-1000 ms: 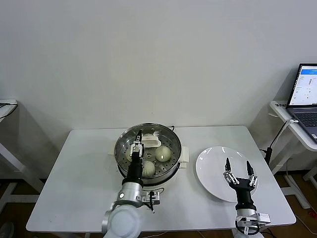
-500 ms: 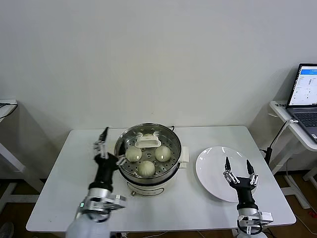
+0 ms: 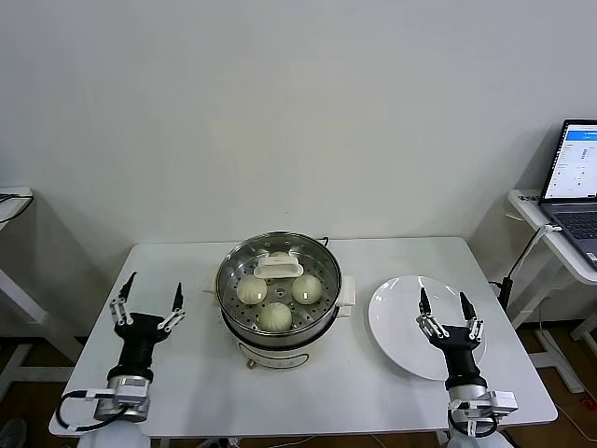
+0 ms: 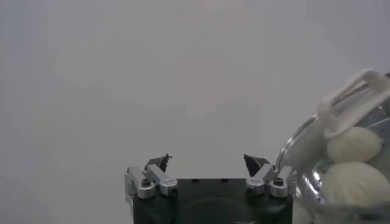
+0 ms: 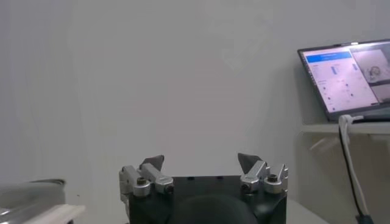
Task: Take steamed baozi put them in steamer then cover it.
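I've pulled my left gripper [image 3: 147, 301] back from the steamer [image 3: 279, 285], fingers open; lid on, baozi [image 3: 275, 317] inside. Right gripper [image 3: 450, 310] idles open over the plate [image 3: 396, 322].

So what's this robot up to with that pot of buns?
It is steaming baozi. Four steamed baozi show inside the steamer at the middle of the table, under a glass lid with a white handle. The plate to the steamer's right holds nothing. Neither arm is handling anything: the left gripper hangs open over the table left of the steamer, and the right gripper hangs open over the plate, jaws spread.
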Motion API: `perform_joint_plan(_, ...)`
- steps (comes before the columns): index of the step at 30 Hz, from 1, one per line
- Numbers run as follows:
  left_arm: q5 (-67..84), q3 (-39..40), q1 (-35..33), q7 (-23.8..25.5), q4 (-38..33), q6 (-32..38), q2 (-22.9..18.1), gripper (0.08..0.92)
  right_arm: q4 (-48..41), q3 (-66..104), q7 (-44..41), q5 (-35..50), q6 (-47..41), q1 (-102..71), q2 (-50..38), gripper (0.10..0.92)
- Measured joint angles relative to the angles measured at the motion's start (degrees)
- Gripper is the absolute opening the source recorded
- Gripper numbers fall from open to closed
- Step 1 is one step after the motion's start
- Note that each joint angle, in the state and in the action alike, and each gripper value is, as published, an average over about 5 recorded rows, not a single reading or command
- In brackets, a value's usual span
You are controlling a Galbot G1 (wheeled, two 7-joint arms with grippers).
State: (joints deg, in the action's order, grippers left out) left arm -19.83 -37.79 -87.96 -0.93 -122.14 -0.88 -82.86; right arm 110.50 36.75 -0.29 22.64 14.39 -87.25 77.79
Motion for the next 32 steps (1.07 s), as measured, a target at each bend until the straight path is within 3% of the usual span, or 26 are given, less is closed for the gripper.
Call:
perform_joint_plan(13,7.6,-4.2,-2.0,1.4,1.5,4.2,-1.4,0.823,1.9,-0.1,-0.2,-1.3,-1.6,-0.4,0.5,0.823)
perform_joint_plan(32,9.1,-3.2,-3.7,2.1,1.1,6.1,-1.2,0.823,3.0,-0.3,0.0,-4.6,-3.8,-1.0,0.8,0.823)
